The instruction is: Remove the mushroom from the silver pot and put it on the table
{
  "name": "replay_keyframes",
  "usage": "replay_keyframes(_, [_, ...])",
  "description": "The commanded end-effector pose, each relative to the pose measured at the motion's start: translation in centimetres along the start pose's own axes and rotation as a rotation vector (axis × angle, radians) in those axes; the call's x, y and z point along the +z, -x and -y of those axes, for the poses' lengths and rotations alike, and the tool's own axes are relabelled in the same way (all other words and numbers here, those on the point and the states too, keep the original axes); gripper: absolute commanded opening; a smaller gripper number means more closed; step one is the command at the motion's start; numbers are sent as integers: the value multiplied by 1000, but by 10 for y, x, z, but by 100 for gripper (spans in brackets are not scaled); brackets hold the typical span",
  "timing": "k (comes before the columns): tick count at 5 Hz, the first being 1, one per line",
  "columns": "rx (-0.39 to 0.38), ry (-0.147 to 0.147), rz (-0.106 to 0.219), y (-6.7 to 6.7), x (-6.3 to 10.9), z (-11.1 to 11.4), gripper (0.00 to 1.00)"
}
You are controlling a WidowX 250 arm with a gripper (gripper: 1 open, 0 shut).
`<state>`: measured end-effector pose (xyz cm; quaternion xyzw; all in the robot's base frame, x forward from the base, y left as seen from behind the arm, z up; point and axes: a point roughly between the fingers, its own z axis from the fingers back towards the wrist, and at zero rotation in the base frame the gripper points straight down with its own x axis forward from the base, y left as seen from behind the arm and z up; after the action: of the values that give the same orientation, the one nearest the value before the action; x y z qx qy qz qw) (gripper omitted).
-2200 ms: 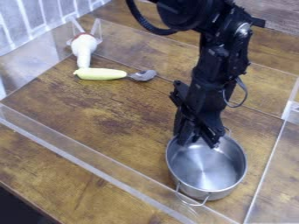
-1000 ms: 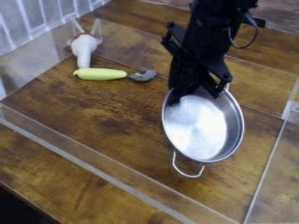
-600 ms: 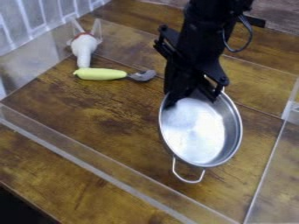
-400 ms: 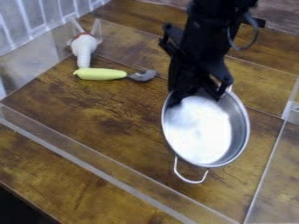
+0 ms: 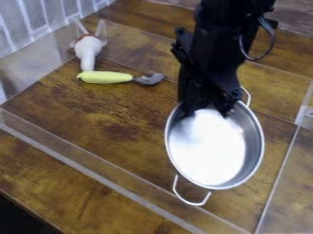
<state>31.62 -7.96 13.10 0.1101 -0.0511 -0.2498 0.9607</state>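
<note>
**Pot tipped up by its rim; mushroom stands out on the table**

Camera view: the gripper (image 5: 210,105) points steeply down and its fingers are pinched tight on the far rim of the silver pot (image 5: 221,154). The pot is tilted, its mouth turned towards the camera and one wire loop handle (image 5: 189,191) hanging at the near edge. Its inside reads as bare, bright steel. I see nothing lying in it, though glare washes out much of the bottom.

The mushroom (image 5: 86,47) is a small cream-white piece that stands on the table (image 5: 86,128) at the back left, well apart from the pot. The long yellow-green piece (image 5: 105,78) lies just beside it, with the grey spoon (image 5: 149,79) a little further along.

By its look, the mushroom is a light, hard toy with a smooth, rounded cap that could slip out of a pinch. Closing across the short stem, or low on the cap's sides, should hold better. The thin steel pot is stiff but slick, so held by its rim alone it may swing.
</note>
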Motion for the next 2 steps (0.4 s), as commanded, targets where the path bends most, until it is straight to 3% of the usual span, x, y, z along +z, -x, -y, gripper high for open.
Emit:
replay_keyframes(1, [79,-40,103,1,31,-31,0])
replay_keyframes(2, [98,-39,110,-5,32,-21,0])
